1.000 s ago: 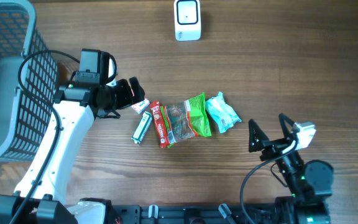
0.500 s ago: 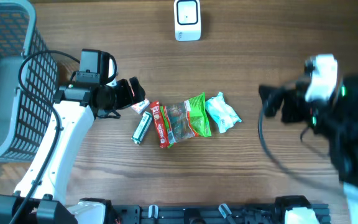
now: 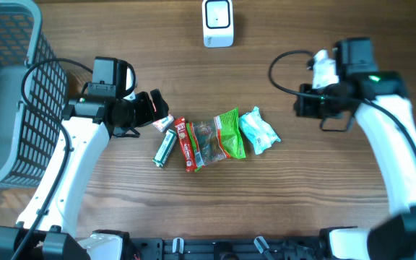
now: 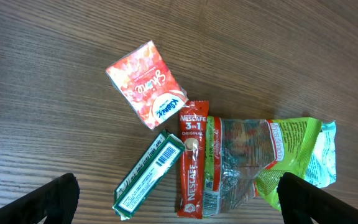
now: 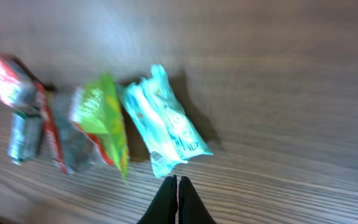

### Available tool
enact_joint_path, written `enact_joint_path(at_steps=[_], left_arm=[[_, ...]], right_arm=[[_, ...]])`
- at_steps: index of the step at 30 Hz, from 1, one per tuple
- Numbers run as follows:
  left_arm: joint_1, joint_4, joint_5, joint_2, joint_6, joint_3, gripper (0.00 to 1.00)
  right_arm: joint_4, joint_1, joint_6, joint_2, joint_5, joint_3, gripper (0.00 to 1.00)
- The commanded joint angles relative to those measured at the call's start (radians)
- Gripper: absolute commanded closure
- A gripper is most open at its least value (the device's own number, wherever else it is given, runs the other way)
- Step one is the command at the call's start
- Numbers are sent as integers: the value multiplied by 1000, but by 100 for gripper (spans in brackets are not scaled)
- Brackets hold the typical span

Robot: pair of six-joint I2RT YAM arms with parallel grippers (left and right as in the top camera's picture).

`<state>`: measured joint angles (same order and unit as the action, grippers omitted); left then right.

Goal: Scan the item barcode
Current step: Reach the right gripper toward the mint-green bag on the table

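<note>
- Red Nescafé stick sachet (image 4: 191, 158) lies in a short row of packets on the brown wooden table (image 3: 302, 209), and we place everything else from it.
- Just left of the sachet lies a slim green-and-white carton (image 4: 149, 174). It is tilted, its upper end touches the sachet's edge, and its printed barcode faces up.
- Up and to the left of the sachet sits a small red-orange cardboard box (image 4: 146, 83) with white lettering, one corner near the sachet's top end.
- Against the right side of the sachet we see a crinkled clear-and-green plastic packet (image 4: 266, 158).
- Further right of the sachet, just beside that packet, lies a pale teal-and-white wrapped packet (image 5: 166, 127).
- Well above the sachet, near the far table edge, stands a white rectangular barcode scanner (image 3: 217, 23), apart from every packet.
- Our left gripper (image 4: 178, 193) hangs up and to the left of the sachet, over the red-orange box. Its jaws are spread wide with nothing between them.
- Our right gripper (image 5: 177, 196) is well to the right of the sachet, past the teal packet. Its two fingers are pressed together on nothing.
- Far left of the sachet we see a grey plastic basket (image 3: 20, 94) at the table's edge.
</note>
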<state>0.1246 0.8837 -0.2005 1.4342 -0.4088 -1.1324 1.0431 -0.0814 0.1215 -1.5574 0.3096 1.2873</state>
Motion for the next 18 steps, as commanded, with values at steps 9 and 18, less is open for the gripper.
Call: enact_joint_path(at_steps=[9,18], left_arm=[[2,0,-8,2,11,-6,0],[2,0,-8,2,11,-6,0]], right_arm=[[-168,-146,20,-157,-32,-140,96],[-435,-155,108,-157,-33,-376,96]])
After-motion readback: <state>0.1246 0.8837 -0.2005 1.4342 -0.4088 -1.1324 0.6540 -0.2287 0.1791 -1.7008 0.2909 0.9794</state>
